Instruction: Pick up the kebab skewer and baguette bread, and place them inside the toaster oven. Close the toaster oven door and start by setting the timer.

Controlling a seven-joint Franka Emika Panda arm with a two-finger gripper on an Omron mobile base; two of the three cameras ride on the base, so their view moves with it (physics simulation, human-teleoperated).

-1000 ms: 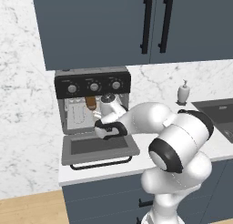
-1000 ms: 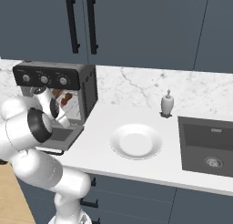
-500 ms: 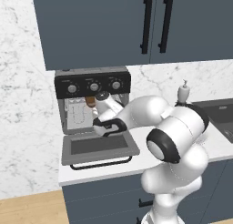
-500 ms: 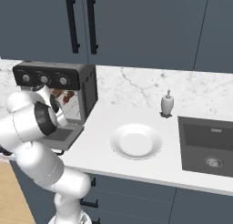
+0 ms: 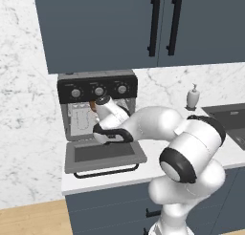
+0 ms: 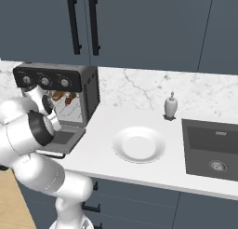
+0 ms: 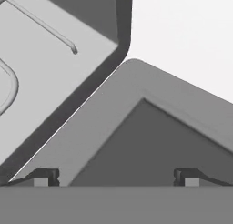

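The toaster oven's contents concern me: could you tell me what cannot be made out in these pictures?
- Baguette bread: in the left base view the arm covers part of the toaster oven cavity; how the loaf lies inside cannot be told.
- Kebab skewer: right base view, too small to judge how it lies on the rack.
- Knob settings: too small in both base views.

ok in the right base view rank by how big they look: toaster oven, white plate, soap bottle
1. Boxy grey-silver toaster oven with black knob panel
2. Round white plate, flatter; sits nearer the camera, so the gap is unsure
3. Small white soap bottle, clearly smallest
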